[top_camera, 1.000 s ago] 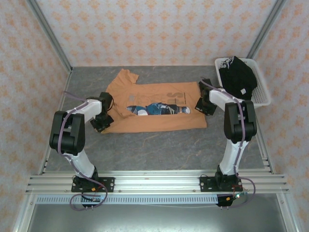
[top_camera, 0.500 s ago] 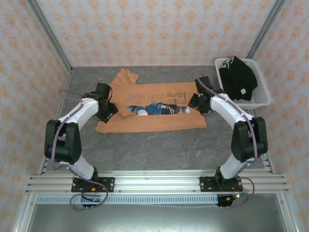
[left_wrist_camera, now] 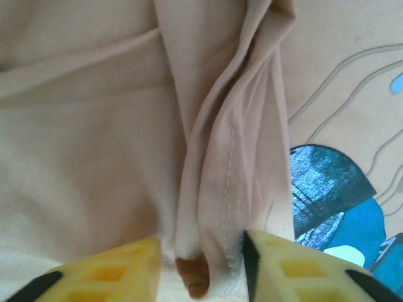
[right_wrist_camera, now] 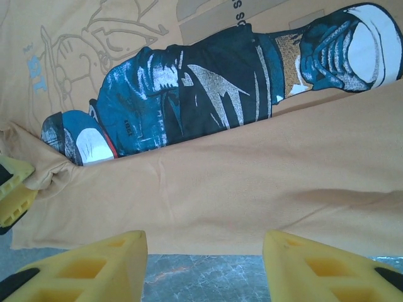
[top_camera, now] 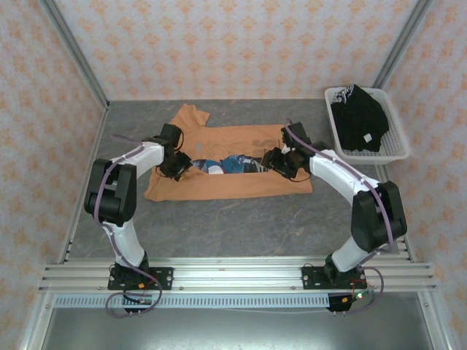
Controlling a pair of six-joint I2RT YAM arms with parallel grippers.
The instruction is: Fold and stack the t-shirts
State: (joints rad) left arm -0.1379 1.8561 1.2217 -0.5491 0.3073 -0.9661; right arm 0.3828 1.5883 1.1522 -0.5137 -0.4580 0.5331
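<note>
Orange t-shirt (top_camera: pixel 219 186) lies flat mid-table on the grey mottled table (top_camera: pixel 241 222), long axis left to right, with one sleeve poking up at the far left. The cloth is a soft, thin, matte knit with shallow creases. Its near part is turned in toward the middle, its edge cutting across the cartoon print (top_camera: pixel 237 164), which shows in blue, black and white. In my right wrist view the ink looks slightly cracked.

My left gripper (top_camera: pixel 177 162) is over the shirt's left part, at the left end of that print. In the left wrist view its yellow moulded plastic fingers (left_wrist_camera: pixel 107 274) are spread. A bunched ridge of orange cloth (left_wrist_camera: pixel 214 189) with a stitched hem runs down between them, closer to one finger than the other. The jaws are not closed on it.

My right gripper (top_camera: pixel 281 162) is over the shirt's right part, at the print's other end. In the right wrist view its fingers (right_wrist_camera: pixel 321 264) are wide apart and hold nothing. The shirt's straight folded edge lies just ahead of them, with bare table in the gap.

Black garment (top_camera: pixel 357 120) is a crumpled heap with a small white tag, inside the white slatted plastic basket (top_camera: pixel 398 149) at the far right. It is well apart from both grippers.
</note>
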